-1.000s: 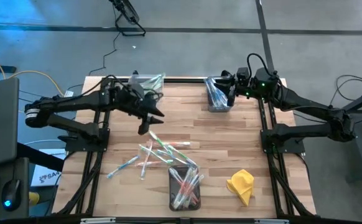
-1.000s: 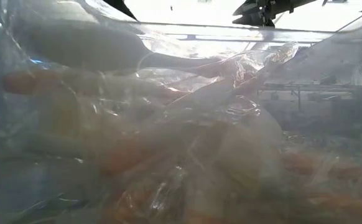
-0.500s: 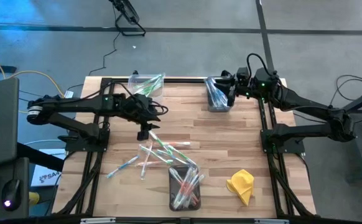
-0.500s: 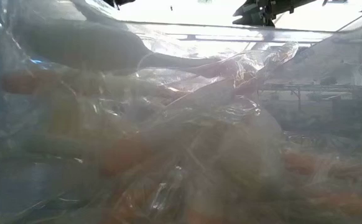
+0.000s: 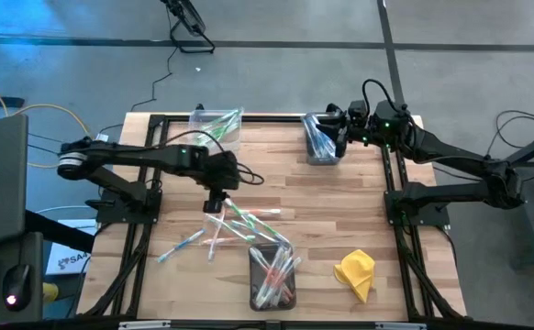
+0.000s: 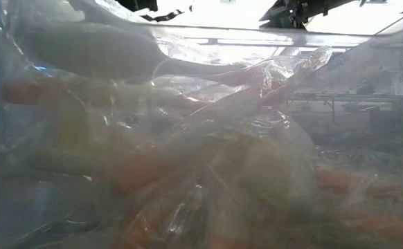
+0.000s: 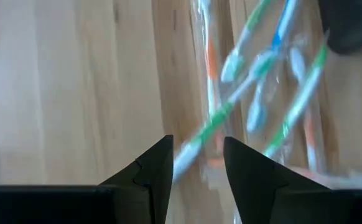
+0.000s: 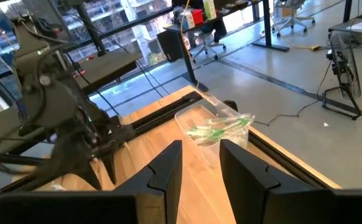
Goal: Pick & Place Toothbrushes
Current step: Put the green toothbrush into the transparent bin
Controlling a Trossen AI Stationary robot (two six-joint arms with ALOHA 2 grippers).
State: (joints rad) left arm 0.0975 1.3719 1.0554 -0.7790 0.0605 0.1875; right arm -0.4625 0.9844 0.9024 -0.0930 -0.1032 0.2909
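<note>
Several loose toothbrushes (image 5: 237, 225), white with green, blue or orange accents, lie in a heap on the wooden table's middle; one more (image 5: 182, 245) lies apart to the left. My left gripper (image 5: 214, 202) hangs open just above the heap's far-left end, pointing steeply down. In the left wrist view its fingers (image 7: 196, 155) stand either side of a green-and-white toothbrush (image 7: 209, 124) without touching it. My right gripper (image 5: 333, 137) stands open and almost level beside the far bin (image 5: 320, 139), with nothing between its fingers (image 8: 199, 163).
Three clear bins hold toothbrushes: far left (image 5: 217, 124) with green ones, far middle with blue ones, near edge (image 5: 272, 275) with pink-red ones. A yellow cloth (image 5: 356, 273) lies near right. The near bin's clear wall (image 6: 201, 138) fills the low view.
My left gripper has come down and toward the table's near edge, onto the heap of loose toothbrushes, and has tipped from a shallow slant to pointing steeply down. Its fingers have stayed open. My right arm has kept still.
</note>
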